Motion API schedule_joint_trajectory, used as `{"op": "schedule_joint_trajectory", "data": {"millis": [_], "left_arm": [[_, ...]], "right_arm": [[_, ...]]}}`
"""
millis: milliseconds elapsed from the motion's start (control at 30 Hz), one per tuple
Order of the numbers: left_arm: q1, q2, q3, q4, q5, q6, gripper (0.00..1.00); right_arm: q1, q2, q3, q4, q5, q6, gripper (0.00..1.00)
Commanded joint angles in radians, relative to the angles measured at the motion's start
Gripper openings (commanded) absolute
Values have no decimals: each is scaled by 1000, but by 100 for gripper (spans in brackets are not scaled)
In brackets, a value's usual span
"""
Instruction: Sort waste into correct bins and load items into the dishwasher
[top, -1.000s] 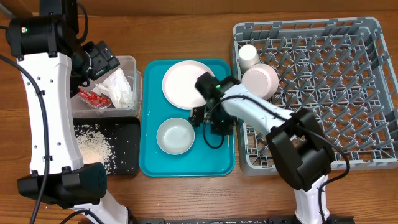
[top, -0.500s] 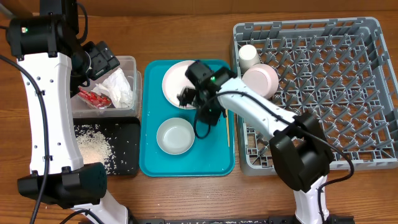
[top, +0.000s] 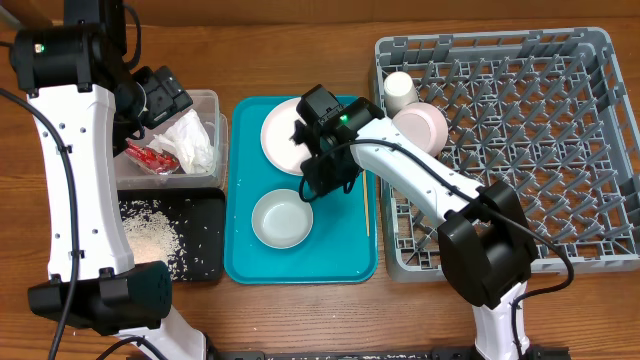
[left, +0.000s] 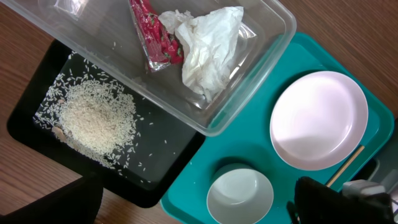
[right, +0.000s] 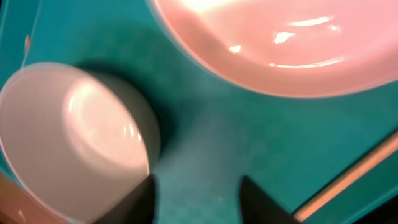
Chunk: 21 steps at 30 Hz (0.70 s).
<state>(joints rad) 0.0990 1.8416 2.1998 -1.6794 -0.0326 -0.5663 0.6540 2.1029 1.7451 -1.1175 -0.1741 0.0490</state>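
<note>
The pale pink plate (top: 283, 130) and the pale whitish bowl (top: 281, 219) sit on the teal tray (top: 245, 265). One chopstick (top: 366, 205) lies along the tray's right side. My right gripper (top: 318, 178) is open and empty, low over the tray between plate and bowl; the right wrist view shows its fingers (right: 196, 200) beside the bowl (right: 68, 130). My left gripper (top: 160, 100) hangs open above the clear tub (top: 212, 105), which holds the napkin (top: 192, 142) and red wrapper (top: 150, 158). Rice (top: 150, 235) lies in the black tray (top: 205, 262).
The grey dish rack (top: 590, 160) stands at the right, with the pink bowl (top: 420, 128) and the cream cup (top: 400, 90) in its far-left corner. My right arm reaches from the rack's front edge across to the teal tray.
My right gripper has moved left and up the tray, away from the chopstick, to the gap between plate and bowl. The left arm has not moved.
</note>
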Motion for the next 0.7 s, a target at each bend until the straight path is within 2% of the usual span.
{"op": "schedule_joint_trajectory", "data": {"millis": [0, 133, 333, 667], "left_arm": [[-2, -9, 2, 2, 3, 12, 100], [-2, -9, 2, 2, 3, 13, 100], [-2, -9, 2, 2, 3, 13, 100], [-2, -9, 2, 2, 3, 13, 100]], "right_arm": [[-8, -21, 3, 10, 137, 243, 35], [-8, -21, -43, 41, 292, 351, 36], [-13, -19, -129, 133, 402, 449, 36], [-28, -19, -229, 236, 409, 495, 42]]}}
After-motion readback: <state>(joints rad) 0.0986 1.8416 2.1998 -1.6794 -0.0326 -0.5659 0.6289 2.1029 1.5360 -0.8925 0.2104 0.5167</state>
